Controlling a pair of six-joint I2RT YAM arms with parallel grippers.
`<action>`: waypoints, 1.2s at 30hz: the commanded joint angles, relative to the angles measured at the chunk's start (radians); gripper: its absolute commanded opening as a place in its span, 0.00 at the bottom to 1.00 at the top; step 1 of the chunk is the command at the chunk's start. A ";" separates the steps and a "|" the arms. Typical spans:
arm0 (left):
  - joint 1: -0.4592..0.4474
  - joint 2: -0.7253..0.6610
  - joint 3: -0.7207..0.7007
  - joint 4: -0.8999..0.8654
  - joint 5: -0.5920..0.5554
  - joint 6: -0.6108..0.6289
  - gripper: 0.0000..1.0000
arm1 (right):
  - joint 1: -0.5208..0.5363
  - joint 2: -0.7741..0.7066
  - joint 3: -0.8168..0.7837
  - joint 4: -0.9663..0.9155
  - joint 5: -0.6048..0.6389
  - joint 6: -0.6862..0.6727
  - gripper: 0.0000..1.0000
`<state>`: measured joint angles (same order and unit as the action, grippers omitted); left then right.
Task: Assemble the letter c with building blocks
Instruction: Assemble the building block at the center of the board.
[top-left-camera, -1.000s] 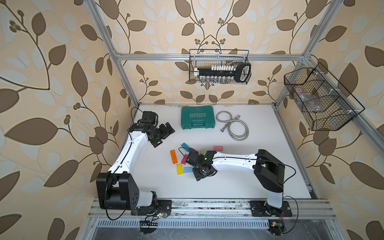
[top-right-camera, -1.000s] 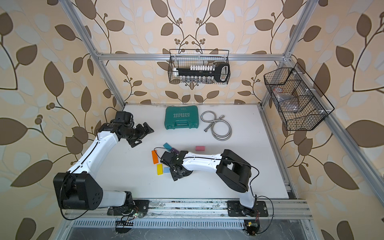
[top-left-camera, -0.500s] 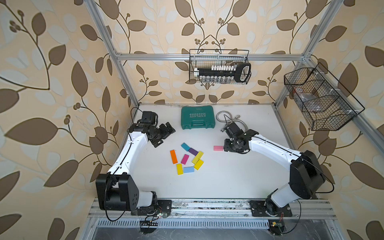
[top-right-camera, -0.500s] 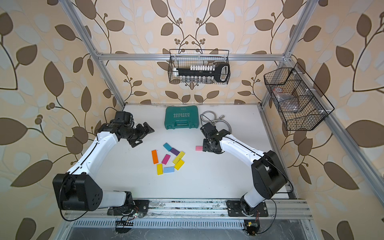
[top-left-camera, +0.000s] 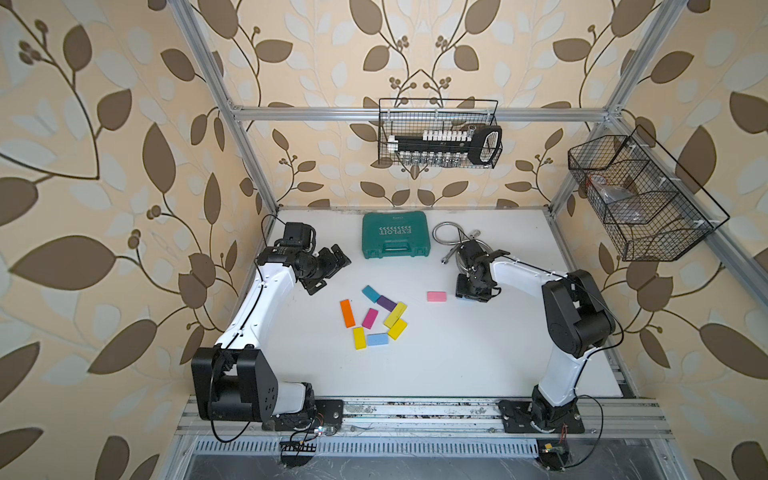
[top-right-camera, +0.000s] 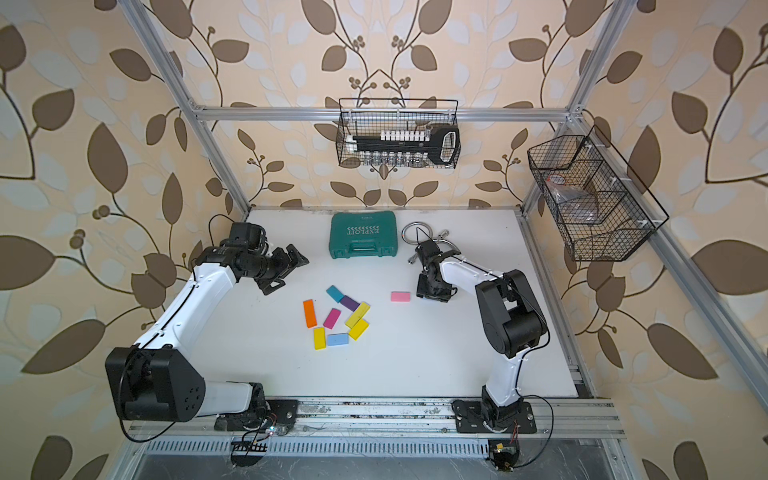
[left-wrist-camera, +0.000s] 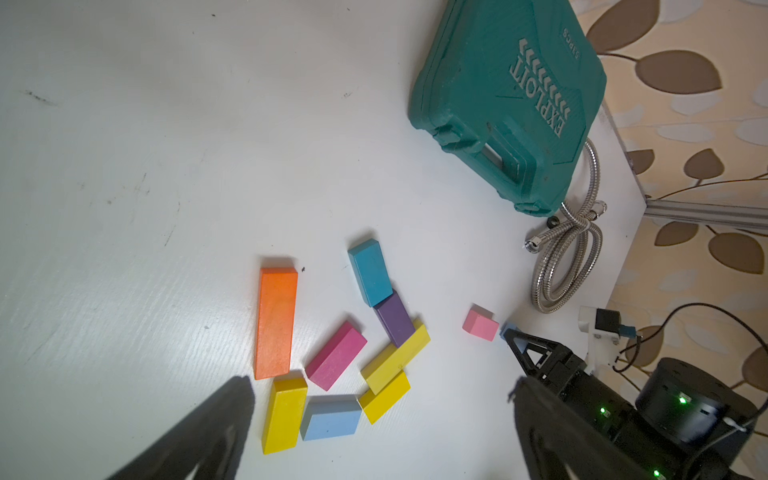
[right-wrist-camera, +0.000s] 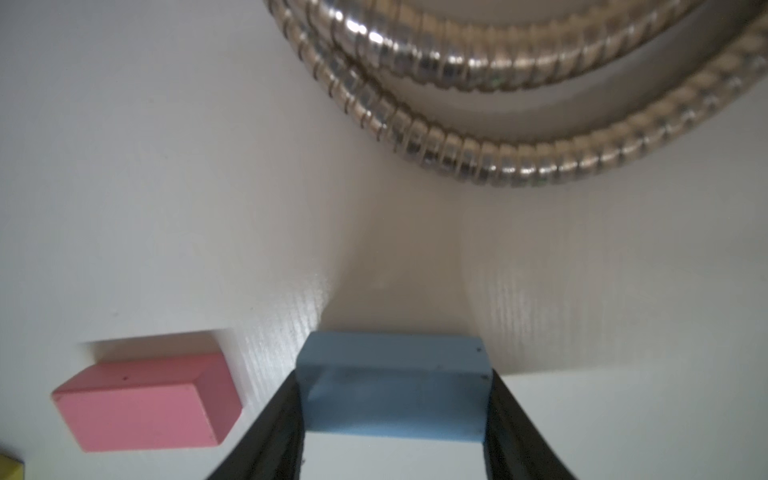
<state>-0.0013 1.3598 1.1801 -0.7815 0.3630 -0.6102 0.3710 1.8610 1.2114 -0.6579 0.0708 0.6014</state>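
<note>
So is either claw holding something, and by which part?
The right claw pinches a light blue block by its two short ends; the left claw holds nothing.

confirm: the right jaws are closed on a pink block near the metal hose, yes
No: the right jaws are closed on a light blue block near the metal hose. The right wrist view shows it; the pink block lies beside it.

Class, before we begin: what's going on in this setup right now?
A two-armed robot is assembling a letter C. The right gripper is closed on a light blue block, beside a lone pink block. The left gripper hangs open, holding nothing. The other blocks lie clustered in the middle, not yet a tidy C.
</note>
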 joint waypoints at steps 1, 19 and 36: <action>-0.005 -0.019 -0.008 0.014 0.007 -0.008 0.99 | 0.000 0.034 0.043 0.002 0.015 -0.024 0.50; -0.005 -0.016 -0.022 0.023 0.003 -0.014 0.99 | 0.015 -0.011 -0.037 0.049 -0.001 -0.020 0.55; -0.005 -0.019 -0.021 0.025 0.006 -0.023 0.99 | 0.049 -0.020 -0.035 0.020 0.020 -0.002 0.76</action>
<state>-0.0010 1.3598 1.1576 -0.7708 0.3630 -0.6289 0.4171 1.8595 1.1854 -0.6109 0.0734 0.5888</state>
